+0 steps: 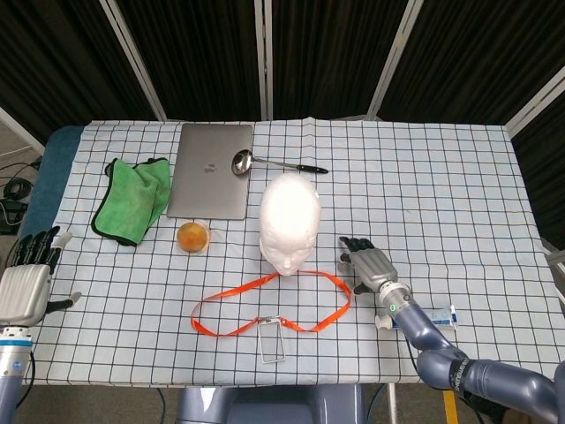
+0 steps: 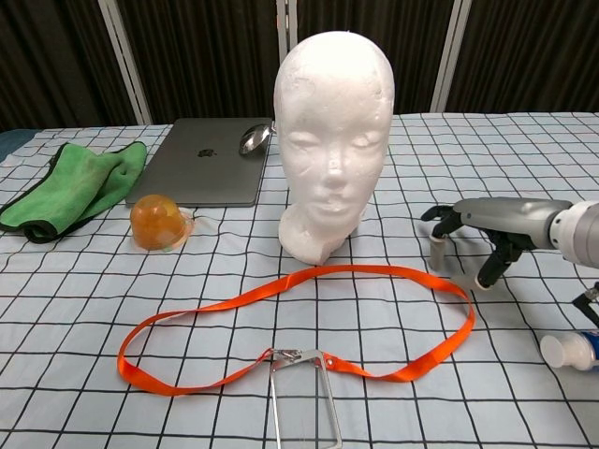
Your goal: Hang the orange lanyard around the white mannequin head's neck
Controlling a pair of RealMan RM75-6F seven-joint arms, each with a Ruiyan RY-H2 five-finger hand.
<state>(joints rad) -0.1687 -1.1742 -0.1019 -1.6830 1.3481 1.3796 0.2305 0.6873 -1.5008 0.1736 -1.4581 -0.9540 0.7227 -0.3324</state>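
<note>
Right hand [image 2: 473, 245] hovers just beside the far-right end of the orange lanyard [image 2: 309, 323], fingers [image 2: 436, 254] spread and pointing down, gripping nothing; the loop lies flat on the worktop [image 1: 424, 194] before the mannequin head [image 1: 289, 219], long axis left to right — left hand [image 1: 28, 284] is well apart, open, at the worktop's edge.

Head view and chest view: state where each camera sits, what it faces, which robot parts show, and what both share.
Head view: high above the near table edge, looking steeply down on the whole table; shows the left robot hand at the left edge and the right robot hand with its arm.
Chest view: low, near table height, looking across at the mannequin head; only the right robot hand shows.
Shared: mannequin head, orange lanyard, right robot hand, laptop, green cloth.
</note>
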